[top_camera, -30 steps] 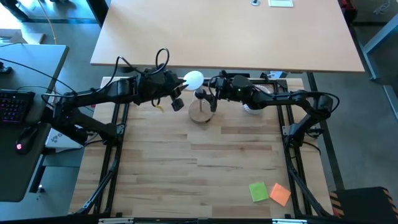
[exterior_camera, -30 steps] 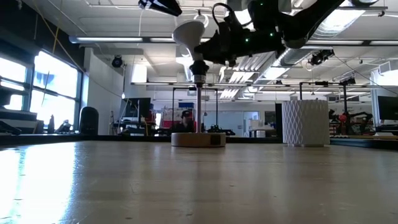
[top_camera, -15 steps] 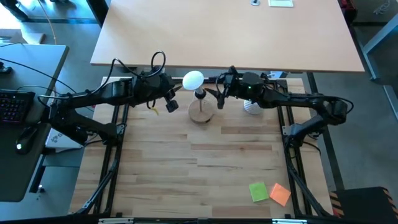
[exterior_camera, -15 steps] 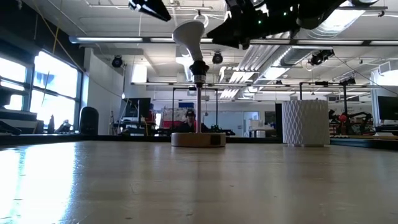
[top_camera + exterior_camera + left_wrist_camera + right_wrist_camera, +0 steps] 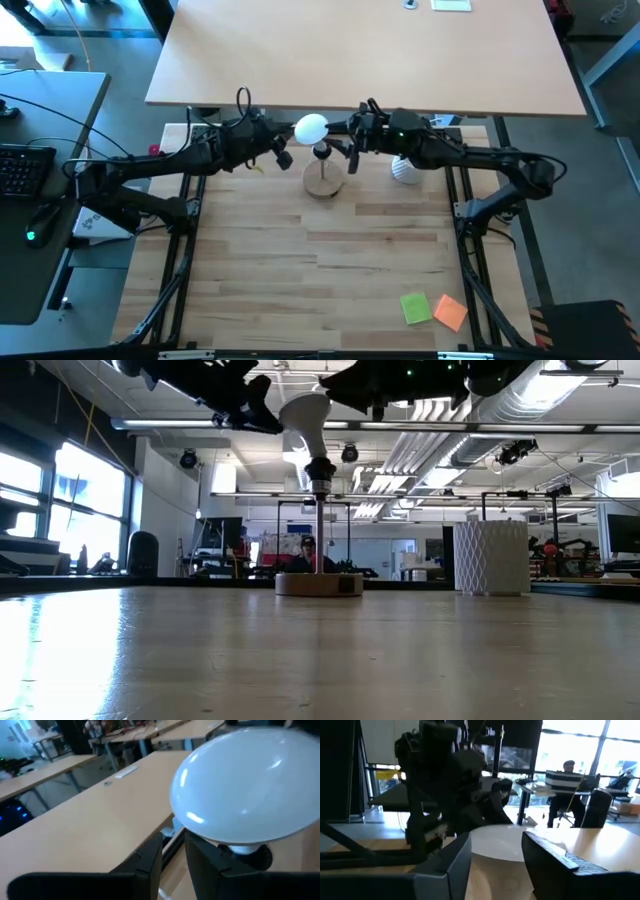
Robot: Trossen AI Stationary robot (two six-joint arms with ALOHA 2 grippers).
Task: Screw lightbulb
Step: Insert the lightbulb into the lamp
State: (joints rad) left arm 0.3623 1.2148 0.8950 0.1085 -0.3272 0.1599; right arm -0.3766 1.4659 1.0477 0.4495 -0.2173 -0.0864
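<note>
The lightbulb [image 5: 311, 127] is sitting globe-up in the black socket [image 5: 319, 468] of the wooden lamp base [image 5: 323, 181], which is resting on the surface [image 5: 330, 270]. The left gripper [image 5: 281, 153] is hovering just beside the lightbulb on one side, jaws parted narrowly and holding nothing. The right gripper [image 5: 348, 152] is hovering just beside the lightbulb on the opposite side, jaws partly open and holding nothing. A white ribbed cup [image 5: 490, 557] is standing on the surface beyond the right gripper from the lightbulb. Two sticky notes [image 5: 433, 309] are lying well apart from the lamp base.
</note>
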